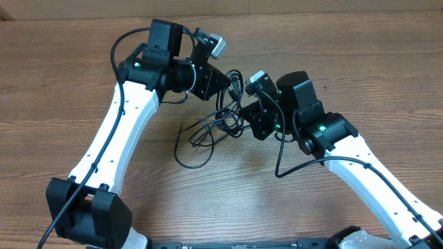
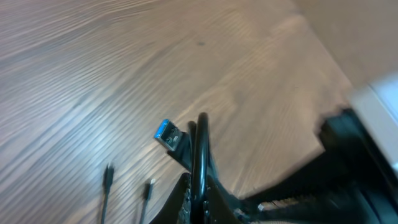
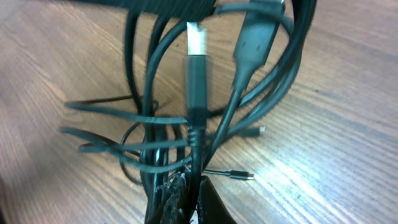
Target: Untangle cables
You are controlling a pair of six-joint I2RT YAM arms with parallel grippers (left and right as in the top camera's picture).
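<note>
The desk (image 1: 228, 207) is made of brown wood with lots of thin lines running across it. The wood looks warm and a bit shiny. In the right wrist view, a pale bright patch of light glows on the wood near the bottom right. Along the far edge of the desk runs a lighter tan strip (image 1: 311, 8), plain and smooth.

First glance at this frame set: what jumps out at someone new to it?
A knot of thin black cables sprawls mid-table between the two arms' tips. The left wrist view shows a blue-tongued USB plug just beyond the shut left jaws; the right wrist view shows a silvery-tipped plug among cords rising from the right jaws.
</note>
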